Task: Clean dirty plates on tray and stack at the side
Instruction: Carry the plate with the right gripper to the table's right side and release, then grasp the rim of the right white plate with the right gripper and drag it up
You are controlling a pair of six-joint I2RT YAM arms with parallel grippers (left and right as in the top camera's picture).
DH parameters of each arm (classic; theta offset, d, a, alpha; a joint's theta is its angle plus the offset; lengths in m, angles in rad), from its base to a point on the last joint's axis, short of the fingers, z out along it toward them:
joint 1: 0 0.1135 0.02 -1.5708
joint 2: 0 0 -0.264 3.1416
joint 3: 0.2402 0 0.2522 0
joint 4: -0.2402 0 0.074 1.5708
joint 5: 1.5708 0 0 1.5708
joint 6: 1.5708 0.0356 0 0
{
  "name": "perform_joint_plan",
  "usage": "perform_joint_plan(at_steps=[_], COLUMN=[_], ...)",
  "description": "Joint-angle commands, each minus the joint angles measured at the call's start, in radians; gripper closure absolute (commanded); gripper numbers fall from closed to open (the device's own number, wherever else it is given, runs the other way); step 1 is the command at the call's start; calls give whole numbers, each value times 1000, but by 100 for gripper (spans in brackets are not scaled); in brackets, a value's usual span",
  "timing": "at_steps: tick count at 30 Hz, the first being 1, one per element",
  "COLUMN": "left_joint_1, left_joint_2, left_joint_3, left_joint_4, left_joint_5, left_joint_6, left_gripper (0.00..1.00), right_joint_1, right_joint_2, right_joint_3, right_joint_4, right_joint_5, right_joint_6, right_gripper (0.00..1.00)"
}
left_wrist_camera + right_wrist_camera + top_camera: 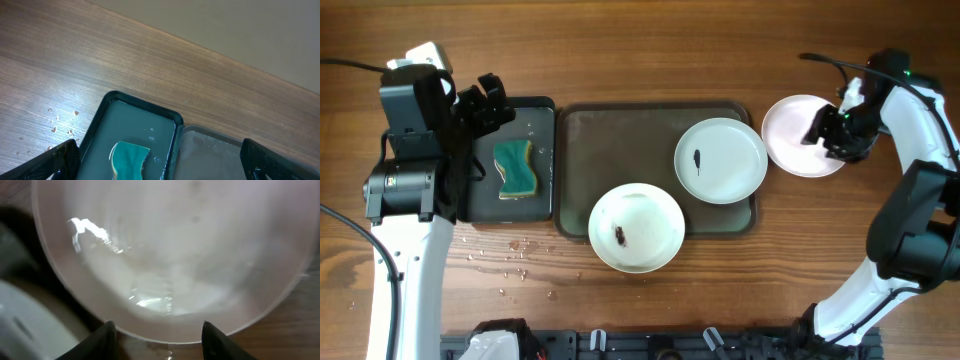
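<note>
The grey-green tray [610, 140] lies mid-table. One white plate [720, 160] with a dark smear sits on its right part. A second smeared plate [636, 227] overlaps the tray's front rim. A third plate [798, 135], with no smear showing, rests on the table to the right of the tray. It fills the right wrist view [175, 245]. My right gripper [840, 130] is open over that plate's right edge, its fingertips [159, 335] apart just past the rim. My left gripper [485, 105] is open and empty above the black tray [535, 115]; in the left wrist view its fingers [160, 165] are spread wide.
A teal sponge [515, 170] lies in the wet black tray left of the grey-green tray; it also shows in the left wrist view [129, 159]. Water drops [515, 250] dot the wood in front of the black tray.
</note>
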Motion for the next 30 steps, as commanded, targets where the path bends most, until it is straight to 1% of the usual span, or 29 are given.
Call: perform_joint_plan(at_steps=[1,5,11,14,17,20,23,25,27,29,30], left_joint_1=[5,5,5,5,5,5,5,5,5,5,5], left_joint_2=[-1,-1,-1,-1,-1,-1,-1,-1,-1,-1,-1], left_joint_3=[-1,-1,-1,-1,-1,-1,-1,-1,-1,-1,-1], left_joint_4=[0,0,0,0,0,0,0,0,0,0,0], left_joint_5=[-10,-10,-10,-10,-10,-10,-10,-10,-10,-10,-10], left_joint_6=[3,3,3,3,3,3,3,3,3,3,3], left_gripper=[0,0,0,0,0,0,0,0,0,0,0], right_joint_1=[32,84,206,261,299,322,330,330,330,330,330], right_joint_2=[-24,-24,-24,-24,-24,-24,-24,-24,-24,-24,-24], right_joint_3=[8,-14,-74,-77,-77,-78,-81,-92,-110,-129,-134], right_joint_4=[-21,-26,18,25,33,34,41,50,61,76,84], right_joint_5=[-127,-127,-103,-12,111,172,174,174,174,174,174], right_joint_6=[-63,-63,-62,-56,-2,22,21,21,21,20,21], right_gripper=[53,54,53,53,54,62,70,73,74,81,88])
